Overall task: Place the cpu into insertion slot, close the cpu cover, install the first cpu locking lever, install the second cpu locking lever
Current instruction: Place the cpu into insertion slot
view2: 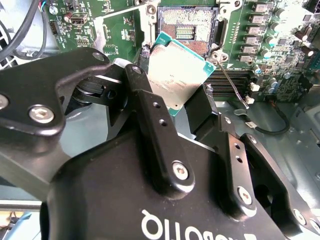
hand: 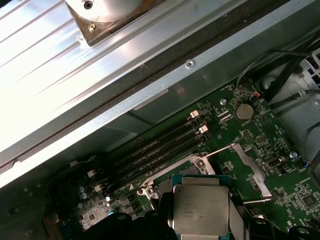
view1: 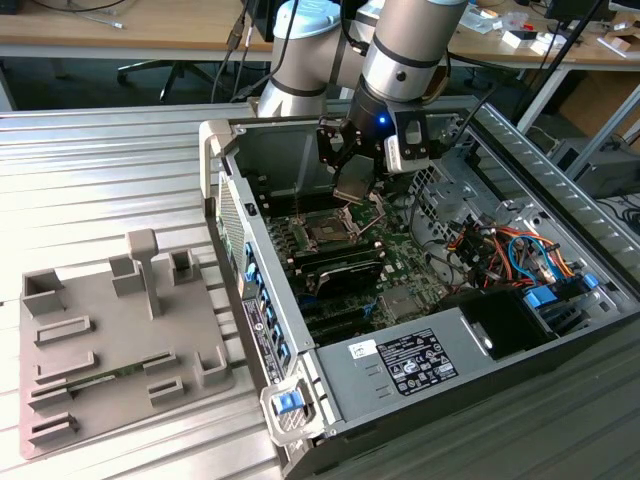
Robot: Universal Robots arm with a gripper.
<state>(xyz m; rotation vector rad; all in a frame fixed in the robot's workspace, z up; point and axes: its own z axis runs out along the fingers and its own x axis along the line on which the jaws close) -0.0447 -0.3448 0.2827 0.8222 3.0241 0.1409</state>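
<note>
Far off to the exterior view's left of the insertion slot [view1: 328, 232], well apart from it, a grey fixture tray [view1: 110, 350] lies on the ribbed metal table [view1: 100, 170]. Nearer the slot on that same side stands the open PC case's side wall [view1: 255, 290], w/ a blue latch [view1: 290, 403] at its near corner. The slot sits in the green board [view1: 405, 268], uncovered, w/ a dark centre & shiny rim.

Above the slot, a touch to the exterior view's right, hangs the gripper [view1: 352, 178]. Its fingers [view2: 150, 107] are pinched on the cpu [view1: 353, 190] (one finger per opposite edge, plain in both wrist views). The cpu is clear of the slot, w/ air btw them. It's square, so there's no long axis to speak of. In the first wrist view its silver-tan face [hand: 200, 207] looks at the camera. In the second wrist view it's tilted, one corner toward the slot's rim, & its edges are skewed vs. that rim.

Room around the slot:
- **RAM slots:** long black RAM slots [hand: 155, 150] run just beside it.
- **Cover:** the cpu cover [hand: 250, 167] is swung open at the slot's side, leaving the opening free.
- **Lever:** a thin lever rod [view2: 231, 82] juts out from the slot's corner.

Further to the exterior view's right of the slot are orange & blue cables [view1: 510, 250]. A grey power supply box [view1: 420, 360] lies nearer the camera than the slot.
</note>
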